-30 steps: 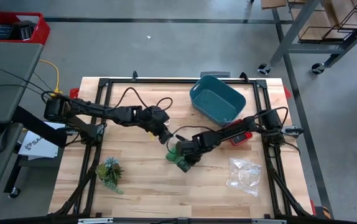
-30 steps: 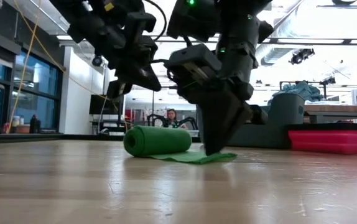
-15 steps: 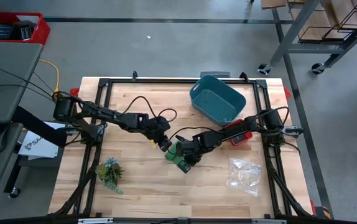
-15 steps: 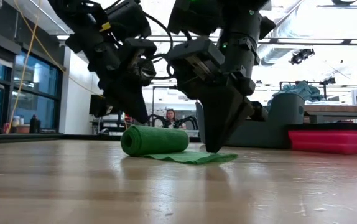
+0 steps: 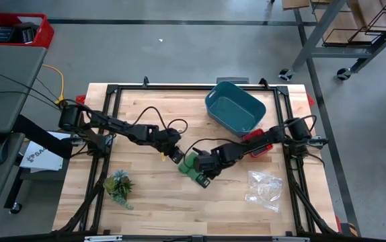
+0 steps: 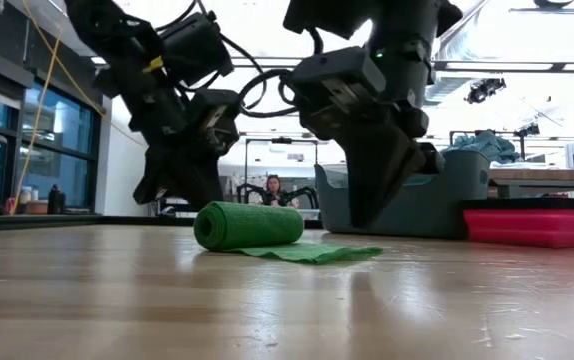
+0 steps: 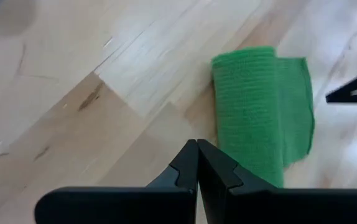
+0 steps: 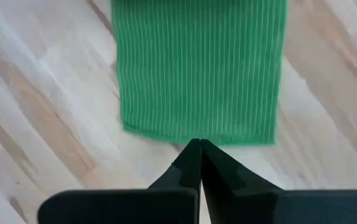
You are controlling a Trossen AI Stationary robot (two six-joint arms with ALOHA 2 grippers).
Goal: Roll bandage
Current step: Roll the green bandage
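The green bandage (image 5: 193,165) lies mid-table as a roll (image 6: 249,225) on its side, with a short flat tail (image 6: 312,252) spread on the wood toward the near right. My left gripper (image 7: 197,144), shut, points down at the table just beside the roll (image 7: 248,102), on its far-left side (image 5: 175,156). My right gripper (image 8: 199,142), shut, hangs a little above the tail's free end (image 8: 197,134), clear of it in the low view (image 6: 365,220). My left gripper's shut fingertips stand close beside the roll's end; whether they touch it I cannot tell. My right gripper touches nothing.
A teal bin (image 5: 235,107) stands at the far right, with a red flat object (image 5: 259,144) near it. A clear plastic bag (image 5: 263,188) lies near right, a small leafy plant (image 5: 119,185) near left. A person (image 6: 272,188) sits far behind the table.
My left gripper has come down toward the table and in beside the roll, staying shut. My right gripper has risen off the tail's free end, where its tips stood a second ago. The tail stays flat on the wood.
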